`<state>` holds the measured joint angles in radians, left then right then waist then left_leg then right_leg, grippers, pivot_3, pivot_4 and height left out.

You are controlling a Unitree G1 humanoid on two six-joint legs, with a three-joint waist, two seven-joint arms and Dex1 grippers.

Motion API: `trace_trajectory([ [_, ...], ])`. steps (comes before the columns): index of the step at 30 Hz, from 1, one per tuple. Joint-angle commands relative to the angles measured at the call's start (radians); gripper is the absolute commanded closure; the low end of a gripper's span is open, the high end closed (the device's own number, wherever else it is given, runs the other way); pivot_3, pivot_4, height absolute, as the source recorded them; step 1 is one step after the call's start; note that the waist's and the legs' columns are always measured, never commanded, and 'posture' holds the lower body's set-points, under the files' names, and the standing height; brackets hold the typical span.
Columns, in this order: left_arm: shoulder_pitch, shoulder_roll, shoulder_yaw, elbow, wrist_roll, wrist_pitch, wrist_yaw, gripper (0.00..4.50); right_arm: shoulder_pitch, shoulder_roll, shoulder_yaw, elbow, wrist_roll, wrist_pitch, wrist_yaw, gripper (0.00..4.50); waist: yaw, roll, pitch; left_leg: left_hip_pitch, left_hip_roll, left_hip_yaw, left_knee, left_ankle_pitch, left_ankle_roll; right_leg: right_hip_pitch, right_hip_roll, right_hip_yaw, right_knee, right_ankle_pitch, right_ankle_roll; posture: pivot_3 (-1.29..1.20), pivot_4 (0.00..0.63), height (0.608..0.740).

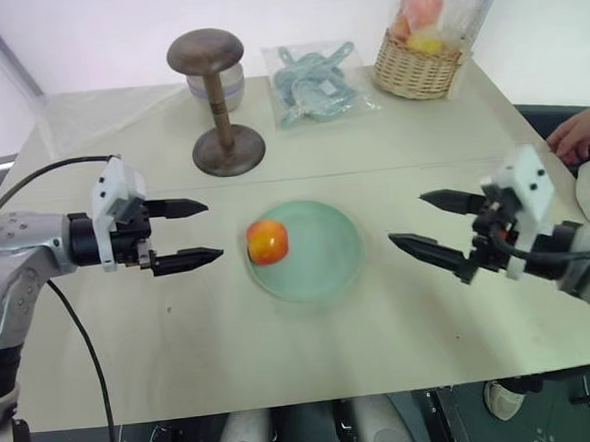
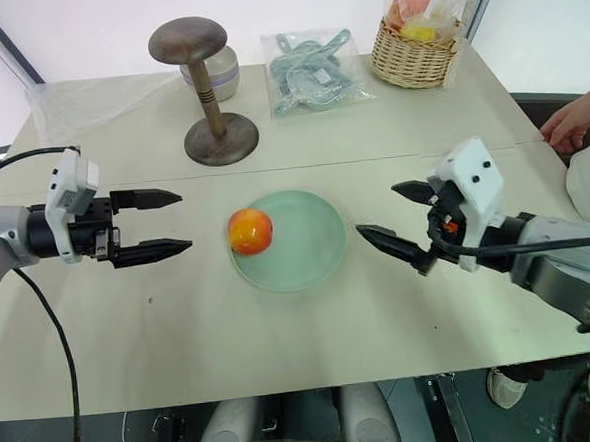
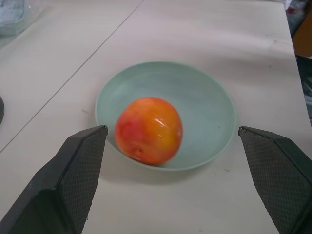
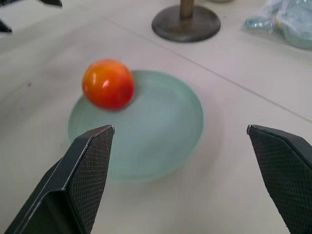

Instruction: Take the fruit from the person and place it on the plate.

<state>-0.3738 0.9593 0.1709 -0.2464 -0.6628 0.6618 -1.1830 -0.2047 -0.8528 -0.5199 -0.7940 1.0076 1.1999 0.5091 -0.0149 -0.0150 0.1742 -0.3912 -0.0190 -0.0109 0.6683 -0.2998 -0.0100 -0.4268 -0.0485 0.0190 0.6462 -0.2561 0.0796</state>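
Near edge of the table (image 1: 314, 370), then two empty grippers and a fruit on the plate.

The left gripper (image 1: 188, 233) and the right gripper (image 1: 430, 223) hang over the table on either side of the plate (image 1: 327, 254), both with fingers spread wide and holding nothing. The fruit (image 1: 267, 241) sits on the left part of the plate, close to its rim, so the job looks about done. To finish well, both arms should keep clear and move away slowly, because a bump could roll the round fruit off the low rim. The person's hand (image 1: 575, 134) rests at the far right edge of the table. A wooden stand (image 1: 218, 105), a bag (image 1: 316, 79) and a basket (image 1: 421, 68) sit far back.
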Motion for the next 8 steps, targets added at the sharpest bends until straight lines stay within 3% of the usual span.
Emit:
trace_trajectory([
  [1,-0.025,0.005,0.009,-0.007,-0.007,-0.013,-0.007,0.00,0.015,-0.027,-0.026,-0.028,0.028,-0.053,0.009,0.04,0.000,0.000,0.000,0.000,0.000,0.000,0.000,0.000,0.000,0.000,0.000,0.000,0.000,0.000,0.000,0.00,0.150,0.740],
  [8,-0.032,0.001,0.014,-0.011,-0.017,-0.005,-0.012,0.00,0.045,-0.048,-0.018,-0.026,0.055,-0.097,-0.003,0.04,0.002,0.000,0.000,0.000,0.000,0.000,0.000,0.000,0.000,0.000,0.000,0.000,0.000,0.000,0.000,0.00,0.150,0.740],
])
